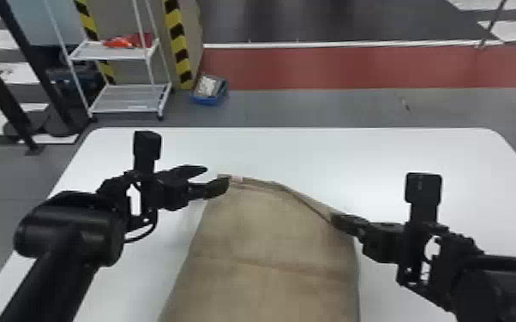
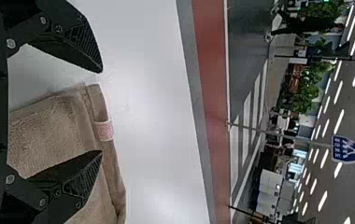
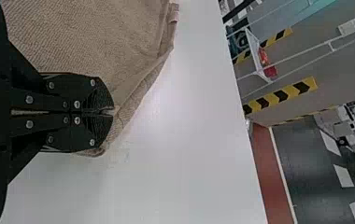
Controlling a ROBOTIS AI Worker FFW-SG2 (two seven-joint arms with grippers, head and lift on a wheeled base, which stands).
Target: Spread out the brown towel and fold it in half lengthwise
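Note:
The brown towel lies lengthwise down the table's middle, running to the near edge. At its far left corner my left gripper stands open, one finger over the towel's edge. In the left wrist view the left gripper has its fingers apart, with the towel corner between them and a pink tag beside it. My right gripper is at the far right corner, which sits lower and nearer than the left one. In the right wrist view the right gripper is shut on the towel.
The white table has bare surface beyond the towel and on both sides. Past its far edge, a white wire shelf and a blue bin stand on the floor.

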